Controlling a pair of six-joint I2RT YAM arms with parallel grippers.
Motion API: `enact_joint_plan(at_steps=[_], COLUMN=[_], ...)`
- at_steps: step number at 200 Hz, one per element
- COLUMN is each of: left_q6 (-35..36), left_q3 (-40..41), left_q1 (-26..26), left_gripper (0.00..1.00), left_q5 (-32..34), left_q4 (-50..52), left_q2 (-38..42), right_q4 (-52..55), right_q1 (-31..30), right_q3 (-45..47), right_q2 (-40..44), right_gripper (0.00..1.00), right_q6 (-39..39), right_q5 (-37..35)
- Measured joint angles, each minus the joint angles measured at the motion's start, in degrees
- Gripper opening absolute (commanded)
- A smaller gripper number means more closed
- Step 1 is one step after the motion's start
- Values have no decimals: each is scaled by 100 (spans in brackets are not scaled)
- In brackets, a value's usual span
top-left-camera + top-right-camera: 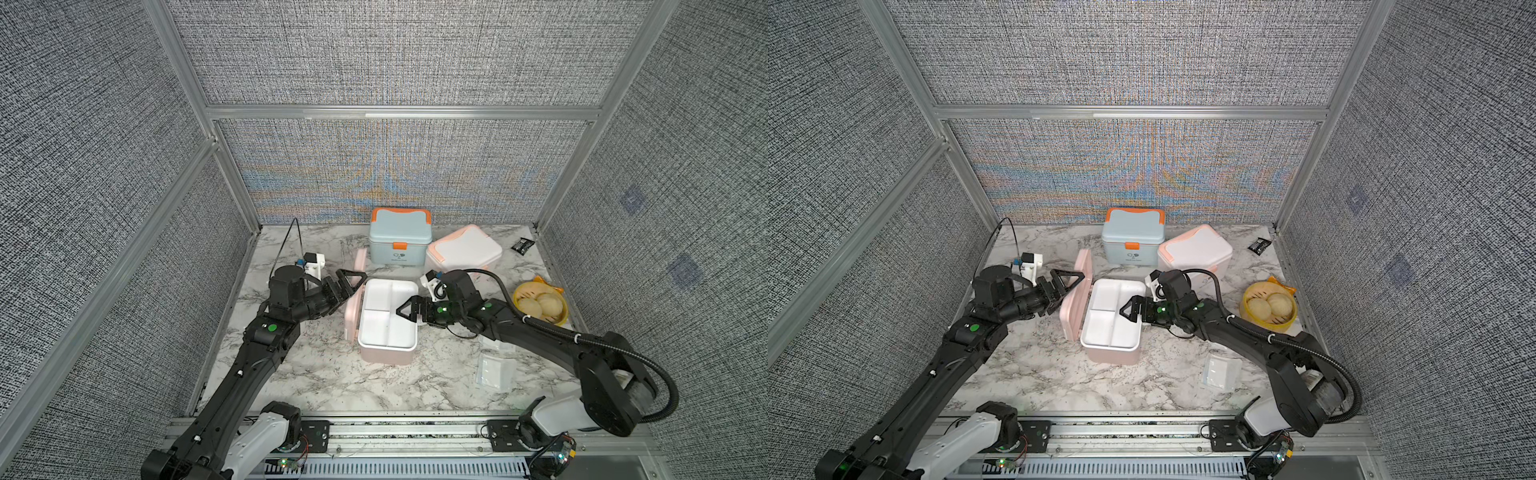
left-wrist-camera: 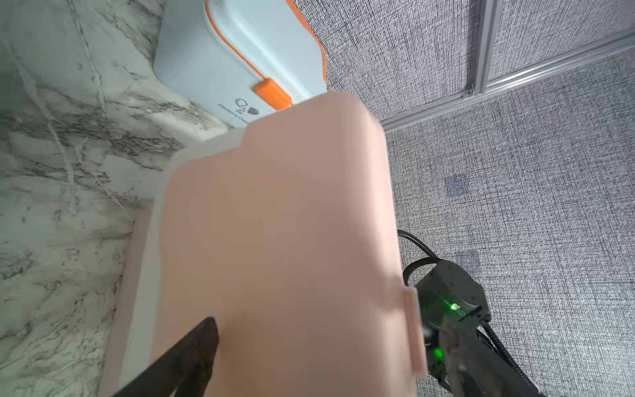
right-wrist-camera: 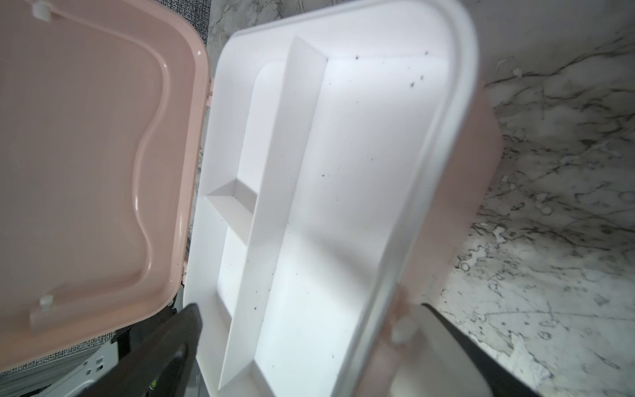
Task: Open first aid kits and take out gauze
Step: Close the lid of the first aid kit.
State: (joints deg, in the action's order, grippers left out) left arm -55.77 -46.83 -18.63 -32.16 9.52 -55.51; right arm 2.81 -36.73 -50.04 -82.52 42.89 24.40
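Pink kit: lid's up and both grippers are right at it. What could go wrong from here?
1. The lid stands upright with the open left gripper against its outside; it may fall back open if that arm backs off.
2. The open right gripper straddles the white tray rim; lifting could drag the pink kit.
3. Gauze packets lie beside the right arm, which could sweep them away.

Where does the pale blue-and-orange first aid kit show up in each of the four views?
Top views: the blue-and-orange kit stands shut at the back wall, centre.
Left wrist: top of picture, behind the raised pink lid.
Right wrist: not in it.
Shared landmark: the open pink-and-white kit.
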Motion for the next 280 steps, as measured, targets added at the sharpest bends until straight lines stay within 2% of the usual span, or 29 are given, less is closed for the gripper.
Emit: enact_joint_plan(at_steps=[92, 194, 280], left_q6=[404, 929, 1338], left_q3=[-785, -1777, -1794], left_q1=[-774, -1652, -2118], left_gripper=[99, 100, 100], left_q5=[501, 697, 911], left_q4=[433, 863, 1069], left_q2=[-699, -1587, -2111], right_q4=[293, 1019, 1320], right_q1=[136, 332, 623], right_q3=[378, 503, 909], right_q2=[1143, 2039, 2876], right_gripper=[99, 99, 99], right_q6=[-162, -437, -544], right_q5=[-645, -1224, -1558])
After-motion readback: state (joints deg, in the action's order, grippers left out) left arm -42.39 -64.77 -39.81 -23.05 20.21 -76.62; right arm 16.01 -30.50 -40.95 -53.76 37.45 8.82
